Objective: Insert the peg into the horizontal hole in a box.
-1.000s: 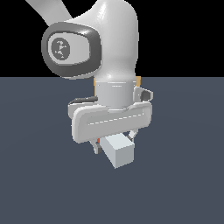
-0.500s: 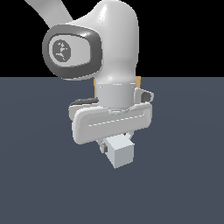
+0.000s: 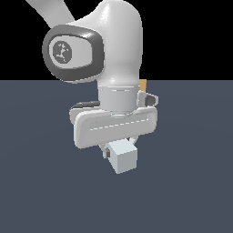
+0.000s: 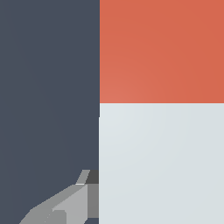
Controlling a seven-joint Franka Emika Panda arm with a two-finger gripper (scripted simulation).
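Observation:
In the exterior view my gripper (image 3: 119, 151) hangs under the white hand and is shut on the peg (image 3: 124, 160). Only the peg's light grey-white end shows, pointing toward the camera. In the wrist view the peg (image 4: 162, 162) fills one side of the picture, grey-white with its orange-red end (image 4: 162, 50) beyond. One grey finger (image 4: 65, 206) lies against the peg's edge. Of the tan box only a small sliver (image 3: 143, 85) shows behind the arm. The hole is hidden.
The dark blue-grey floor (image 3: 195, 182) spreads all around the arm. The white arm and its wrist joint (image 3: 75, 52) block most of the exterior view of what lies behind.
A small red patch of the peg beside the hand has gone out of sight. The peg's grey end looks about the same size. The hand has hardly moved.

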